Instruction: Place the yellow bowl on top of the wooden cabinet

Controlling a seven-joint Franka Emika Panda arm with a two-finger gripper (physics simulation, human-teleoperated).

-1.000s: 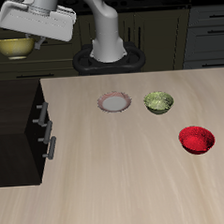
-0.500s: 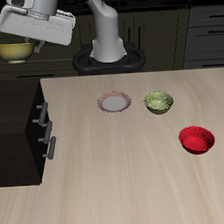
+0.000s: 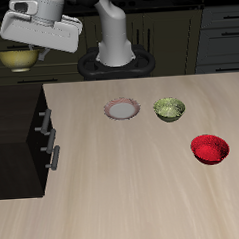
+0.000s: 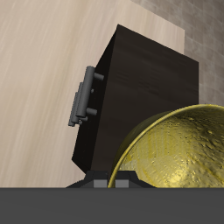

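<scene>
Yellow bowl (image 3: 18,60) is hanging gripped in the claw (image 3: 25,55), now sitting lower than a second ago and drifting toward the wooden cabinet (image 3: 17,128). Wrist view is showing the cabinet's dark top off to one side of the bowl, so the carry looks unfinished; lowering and releasing are remaining.

Arm raised high, claw (image 3: 20,54) pointing down, clamped around its load.
</scene>
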